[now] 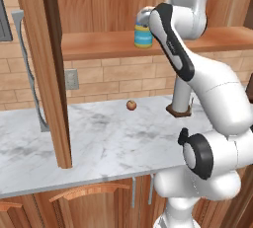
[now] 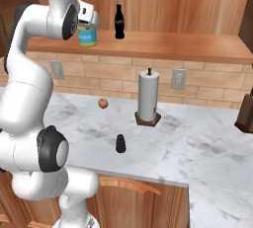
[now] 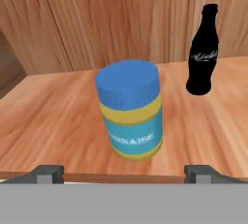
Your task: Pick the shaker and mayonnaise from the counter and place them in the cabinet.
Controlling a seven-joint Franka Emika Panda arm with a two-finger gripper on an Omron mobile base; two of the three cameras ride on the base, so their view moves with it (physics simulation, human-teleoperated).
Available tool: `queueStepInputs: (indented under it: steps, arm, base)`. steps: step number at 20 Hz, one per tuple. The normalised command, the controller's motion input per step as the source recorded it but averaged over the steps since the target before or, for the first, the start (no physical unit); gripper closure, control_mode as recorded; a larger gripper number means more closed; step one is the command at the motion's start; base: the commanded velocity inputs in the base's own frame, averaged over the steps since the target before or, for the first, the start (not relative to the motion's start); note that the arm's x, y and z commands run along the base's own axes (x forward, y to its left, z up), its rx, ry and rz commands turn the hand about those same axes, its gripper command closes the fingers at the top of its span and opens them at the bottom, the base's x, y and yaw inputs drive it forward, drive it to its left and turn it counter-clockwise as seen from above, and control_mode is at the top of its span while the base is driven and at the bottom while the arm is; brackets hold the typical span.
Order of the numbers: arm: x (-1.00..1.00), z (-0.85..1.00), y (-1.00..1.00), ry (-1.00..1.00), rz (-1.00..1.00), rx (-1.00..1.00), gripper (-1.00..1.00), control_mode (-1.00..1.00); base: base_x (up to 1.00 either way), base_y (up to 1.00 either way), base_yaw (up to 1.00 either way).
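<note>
Left base view: mayonnaise (image 1: pixel 143 35) stands upright on the cabinet (image 1: pixel 99 44) shelf, close to the shelf's front edge, partly hidden behind the white forearm, so I can't judge clearance from here. Risk: pulling straight out with the wrist this close could clip the jar and tip it off the front edge onto the desk (image 1: pixel 99 138) below. An apple (image 1: pixel 131 104) sits near the back edge of the desk, out of the way. Right base view: end effector (image 2: pixel 89 24) is up at the jar on the shelf; a cola bottle (image 2: pixel 119 21) stands further along the shelf toward the back panel, apart from the jar. The shaker (image 2: pixel 120 143) is on the desk, toward its front edge, in front of the paper-towel roll (image 2: pixel 147 97), not yet picked. Risk on that pick, as I judge it: it's small and tapered, so an off-centre close could squirt it out or knock it over, and the roll behind it limits the approach angle. Hand view: jaws stand wide, both tips well clear on either side, nothing held; the jar is free-standing and looks released, label facing the camera. Retract should go straight back, no sideways sweep toward the bottle.
</note>
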Motion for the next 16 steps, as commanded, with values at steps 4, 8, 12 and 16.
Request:
queueStepInputs:
  steps: [4,8,12,16]
  arm:
    - [-0.96,0.0,0.0,-0.12,0.0,0.0,-1.0,-1.0]
    - [-0.9,0.0,0.0,-0.04,0.01,-0.01,-1.0,-1.0]
    - [-0.64,-0.07,-0.04,0.0,0.0,-0.04,-1.0,-1.0]
    - [-0.32,-0.28,-0.17,0.01,0.0,-0.07,-1.0,-1.0]
  base:
    - [0.0,0.0,0.0]
    - [0.0,0.0,0.0]
    - [0.0,0.0,0.0]
    - [0.0,0.0,0.0]
